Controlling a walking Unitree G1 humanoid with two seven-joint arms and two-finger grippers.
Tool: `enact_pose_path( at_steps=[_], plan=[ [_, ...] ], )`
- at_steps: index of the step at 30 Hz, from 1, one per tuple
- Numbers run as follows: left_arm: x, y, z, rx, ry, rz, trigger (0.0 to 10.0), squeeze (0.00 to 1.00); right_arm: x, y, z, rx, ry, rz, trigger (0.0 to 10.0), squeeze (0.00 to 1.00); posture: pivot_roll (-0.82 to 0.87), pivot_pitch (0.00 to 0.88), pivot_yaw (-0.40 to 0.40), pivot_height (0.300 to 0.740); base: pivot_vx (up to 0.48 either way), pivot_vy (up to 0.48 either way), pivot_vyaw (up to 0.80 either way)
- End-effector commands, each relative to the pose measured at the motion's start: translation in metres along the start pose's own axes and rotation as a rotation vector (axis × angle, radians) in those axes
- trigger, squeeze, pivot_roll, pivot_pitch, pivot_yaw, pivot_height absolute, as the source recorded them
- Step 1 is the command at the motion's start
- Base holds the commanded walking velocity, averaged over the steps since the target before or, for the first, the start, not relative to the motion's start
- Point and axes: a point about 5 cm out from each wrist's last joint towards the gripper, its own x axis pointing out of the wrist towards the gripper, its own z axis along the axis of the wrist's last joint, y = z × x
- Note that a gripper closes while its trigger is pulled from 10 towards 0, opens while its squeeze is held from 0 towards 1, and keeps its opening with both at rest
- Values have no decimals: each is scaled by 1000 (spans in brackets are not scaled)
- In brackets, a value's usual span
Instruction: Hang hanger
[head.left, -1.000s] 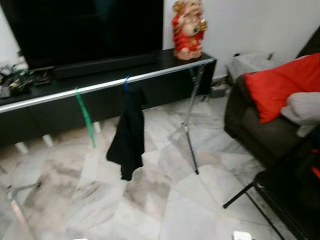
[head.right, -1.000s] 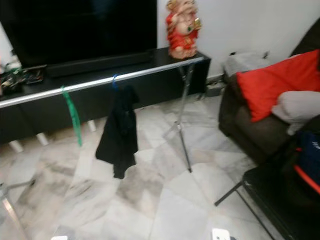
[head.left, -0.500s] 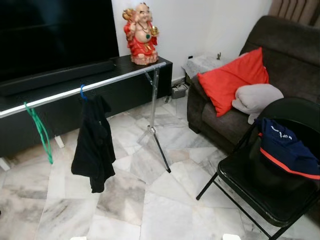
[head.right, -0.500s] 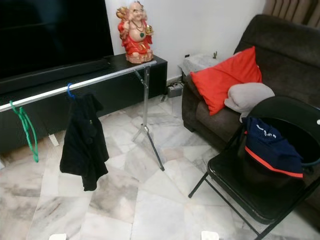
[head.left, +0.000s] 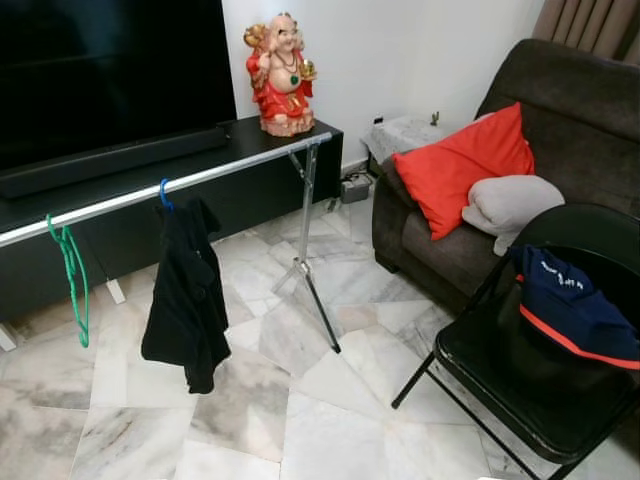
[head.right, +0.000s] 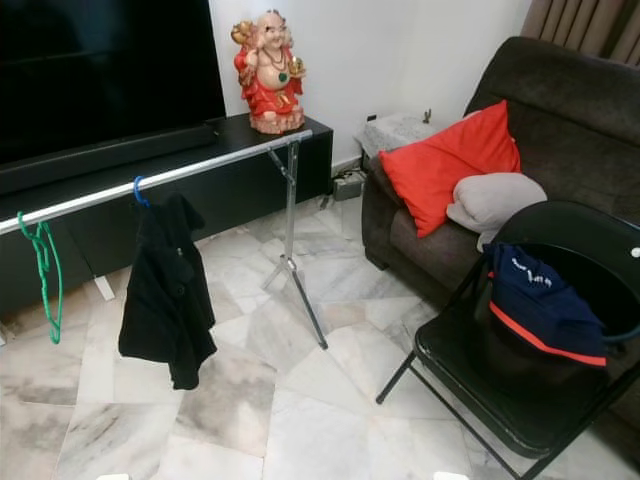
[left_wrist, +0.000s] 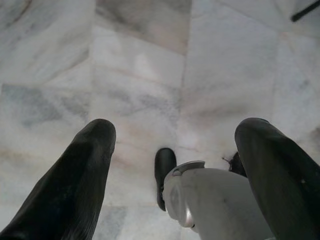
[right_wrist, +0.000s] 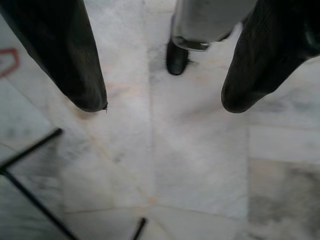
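A silver clothes rail (head.left: 210, 178) runs in front of the black TV console. An empty green hanger (head.left: 72, 280) hangs from the rail near its left end. Beside it a black garment (head.left: 187, 300) hangs on a hanger with a blue hook (head.left: 163, 192). At the right, a navy garment with a red stripe (head.left: 570, 310) lies on a black folding chair (head.left: 500, 385). My left gripper (left_wrist: 175, 130) hangs open over the marble floor, holding nothing. My right gripper (right_wrist: 165, 102) is open too, also pointing at the floor.
The rack's tripod stand (head.left: 305, 265) spreads its legs onto the floor. A brown sofa (head.left: 560, 110) with a red cushion (head.left: 460, 165) and a grey pillow (head.left: 515, 200) stands at the right. A red figurine (head.left: 283, 75) sits on the console (head.left: 120, 175). Marble floor (head.left: 300, 400) lies between rack and chair.
The camera has swung to the right, bringing the sofa and the chair into view, and the blur has gone. The hangers and garments stay in place.
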Motion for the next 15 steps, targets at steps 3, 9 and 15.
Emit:
enact_pose_path(
  at_steps=[3, 9, 15],
  plan=[
    [-1, 3, -2, -2, 17, 5, 10000, 0, 2, -7, 13, 8, -21, -10, 10000, 0, 104, 9, 2, 740, 328, 0, 0],
    [-1, 3, -2, -2, 18, 4, 10000, 0, 5, 7, 21, 7, -29, 5, 10000, 0, 103, 11, 3, 740, 330, 0, 0],
    [-1, 3, -3, -3, 18, 3, 10000, 0, 7, 29, 19, -1, -22, 30, 10000, 0, 103, 12, 2, 740, 331, 0, -179]
  ],
)
